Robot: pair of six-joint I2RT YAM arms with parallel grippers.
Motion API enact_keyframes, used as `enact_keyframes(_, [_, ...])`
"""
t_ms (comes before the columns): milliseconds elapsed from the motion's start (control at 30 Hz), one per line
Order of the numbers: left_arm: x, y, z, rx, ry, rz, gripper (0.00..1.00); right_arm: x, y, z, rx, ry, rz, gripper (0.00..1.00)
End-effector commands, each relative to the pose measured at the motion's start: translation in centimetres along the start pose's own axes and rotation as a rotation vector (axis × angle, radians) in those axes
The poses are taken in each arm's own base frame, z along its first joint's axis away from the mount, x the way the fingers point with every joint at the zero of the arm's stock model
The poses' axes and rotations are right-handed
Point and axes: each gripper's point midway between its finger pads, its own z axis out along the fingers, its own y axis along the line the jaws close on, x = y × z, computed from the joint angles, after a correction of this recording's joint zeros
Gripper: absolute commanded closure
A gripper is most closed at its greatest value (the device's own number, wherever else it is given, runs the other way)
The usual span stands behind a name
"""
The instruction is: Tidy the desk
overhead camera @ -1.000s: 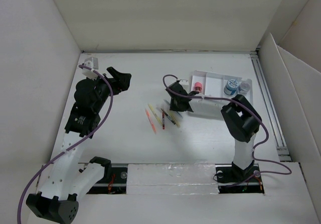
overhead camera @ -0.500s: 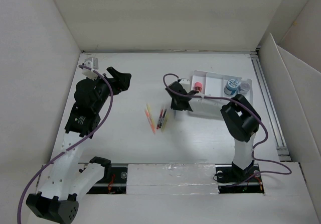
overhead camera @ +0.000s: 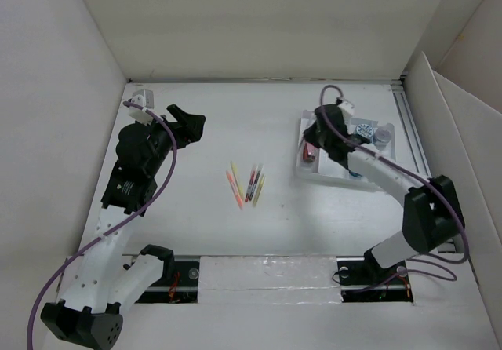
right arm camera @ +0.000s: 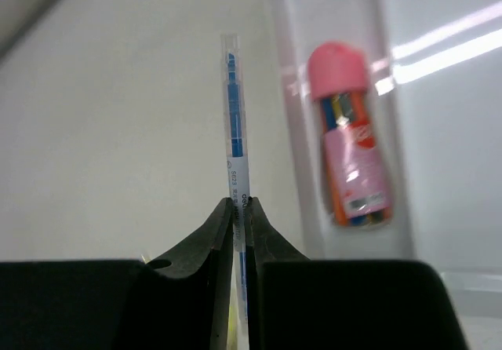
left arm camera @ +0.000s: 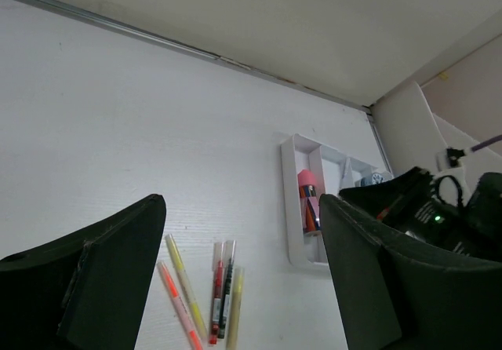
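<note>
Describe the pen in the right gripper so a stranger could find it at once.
On the large white desk, go to the small white compartment tray at the far right. By its left end, the right gripper pinches a slim clear pen with a blue core. Unlike the orange, yellow and red pens lying loose mid-desk, it alone is gripped.

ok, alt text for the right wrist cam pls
The right gripper is shut on a thin clear pen with a blue core, which points straight up the frame over the white desk. To its right is a white tray with a pink-capped tube lying in it.
</note>
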Motion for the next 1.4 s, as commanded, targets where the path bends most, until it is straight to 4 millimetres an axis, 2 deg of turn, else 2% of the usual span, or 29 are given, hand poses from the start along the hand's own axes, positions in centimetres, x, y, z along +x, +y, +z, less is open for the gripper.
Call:
enact_keyframes(0, [-1.3,-1.2,-0.4,0.055,-0.049,0.014,0.25,-6.0,-2.4,-0.8,-0.036,-0.111,0.249,1.0])
enact_keyframes(33, [-1.3,-1.2,-0.3,0.053,-0.051,0.013,0.25,-7.7,-4.0,-0.6,-0.041,-0.124,0.303,1.0])
enact_keyframes(67, [-1.4,-1.3,-0.4,0.055,-0.055,0.012,0.25,-7.2,-5.5,-0.3,-0.029,-0.107,0.329,1.0])
enact_keyframes(133, [-1.3,-1.2,-0.3,0.052,-0.05,0.012,0.25,-7.6,-6.2,-0.4,-0.075,-0.076,0.39,1.0])
enact_keyframes(167, [-1.2,-1.3,-0.3,0.056,-0.044,0.012,0.25,-7.6,-8.2,0.0,-0.051,-0.069,0.419,1.0])
enact_keyframes(233, [-1.1,-1.3,-0.3,0.059,-0.046,0.012,0.26,-7.7,-8.4,0.1,-0.103,-0.039,0.455,1.0])
enact_keyframes(267, [-1.2,-1.3,-0.3,0.058,-0.048,0.011,0.26,-8.0,-9.5,0.3,-0.09,-0.042,0.476,1.0])
enact_keyframes(433, [-1.0,-1.2,-0.2,0.056,-0.04,0.012,0.26,-7.9,-11.5,0.9,-0.059,-0.017,0.513,0.97])
enact_keyframes(500, [-1.3,-1.4,-0.4,0.061,-0.052,0.012,0.26,-7.8,-12.0,1.0,-0.037,-0.024,0.516,0.91])
enact_keyframes(600, [-1.2,-1.2,-0.2,0.054,-0.045,0.012,0.26,-8.8,-13.5,0.9,0.04,-0.097,0.538,0.72])
enact_keyframes(633, [-1.0,-1.2,-0.2,0.057,-0.038,0.012,0.26,-8.7,-13.7,0.9,0.046,-0.101,0.538,0.61])
enact_keyframes(667, [-1.1,-1.3,-0.3,0.062,-0.04,0.012,0.26,-8.9,-13.6,0.8,0.04,-0.104,0.533,0.57])
enact_keyframes(733, [-1.2,-1.4,-0.3,0.062,-0.049,0.012,0.26,-8.9,-12.6,0.7,0.008,-0.092,0.522,0.48])
enact_keyframes(800, [-1.1,-1.2,-0.2,0.053,-0.04,0.013,0.26,-8.7,-12.2,1.0,0.007,-0.083,0.509,0.46])
enact_keyframes(867, [-1.1,-1.3,-0.3,0.062,-0.04,0.012,0.26,-8.1,-10.5,0.9,-0.021,-0.075,0.472,0.46])
enact_keyframes(933, [-1.3,-1.4,-0.4,0.063,-0.052,0.013,0.26,-7.8,-8.5,0.3,-0.07,-0.081,0.425,0.56])
enact_keyframes(967, [-1.3,-1.2,-0.4,0.053,-0.053,0.012,0.26,-6.5,-6.2,-0.2,-0.123,-0.053,0.362,0.65])
enact_keyframes(1000, [-1.2,-1.1,-0.4,0.051,-0.051,0.012,0.26,-5.8,-4.5,-0.5,-0.169,-0.04,0.326,0.81])
enact_keyframes(1033, [-1.2,-1.1,-0.3,0.051,-0.048,0.012,0.26,-4.6,-3.3,-0.4,-0.191,-0.017,0.291,0.89])
enact_keyframes(1067, [-1.2,-1.2,-0.4,0.055,-0.049,0.012,0.26,-2.2,-0.9,-0.8,-0.227,0.029,0.229,0.96])
enact_keyframes(1100, [-1.2,-1.2,-0.3,0.054,-0.05,0.012,0.26,-1.4,0.1,-0.8,-0.213,0.048,0.202,1.0])
enact_keyframes(1133, [-1.3,-1.1,-0.3,0.048,-0.052,0.012,0.26,0.5,0.6,-0.1,-0.191,0.09,0.164,1.0])
enact_keyframes(1167, [-1.4,-1.1,-0.3,0.044,-0.055,0.01,0.26,2.3,1.2,-0.1,-0.174,0.127,0.122,1.0])
enact_keyframes(1200, [-1.3,-1.0,-0.3,0.04,-0.05,0.013,0.26,4.6,2.6,-0.7,-0.166,0.144,0.065,1.0])
enact_keyframes(1267, [-1.4,-1.0,-0.5,0.045,-0.058,0.013,0.26,7.4,3.3,-0.9,-0.141,0.167,0.006,1.0])
enact_keyframes(1300, [-1.4,-1.0,-0.4,0.044,-0.06,0.013,0.26,9.0,3.6,-1.5,-0.115,0.159,-0.033,0.96])
enact_keyframes(1367, [-1.3,-1.0,-0.3,0.042,-0.054,0.013,0.26,10.2,3.7,-1.7,-0.086,0.161,-0.044,0.75])
